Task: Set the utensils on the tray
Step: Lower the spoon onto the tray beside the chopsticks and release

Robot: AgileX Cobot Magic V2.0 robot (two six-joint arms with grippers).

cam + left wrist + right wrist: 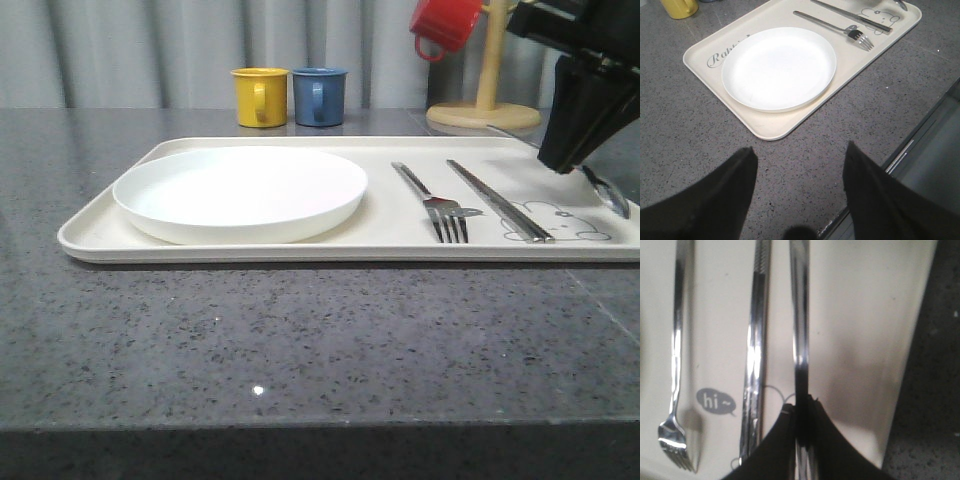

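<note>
Nearest, left tool (799,192) gapes wide over counter; right tool (799,440) pinches spoon (800,315) above tray (400,240).

Cursive grey lettering reading "Rabbi…" printed along one long side of the cream tray (705,50), the last letters hidden behind the rim of the white plate (779,67). A small grey speech bubble (715,401) reading "hi~" printed on the tray floor between the fork (675,390) and the chopsticks (754,365). No other legible wording, brand or number.
</note>
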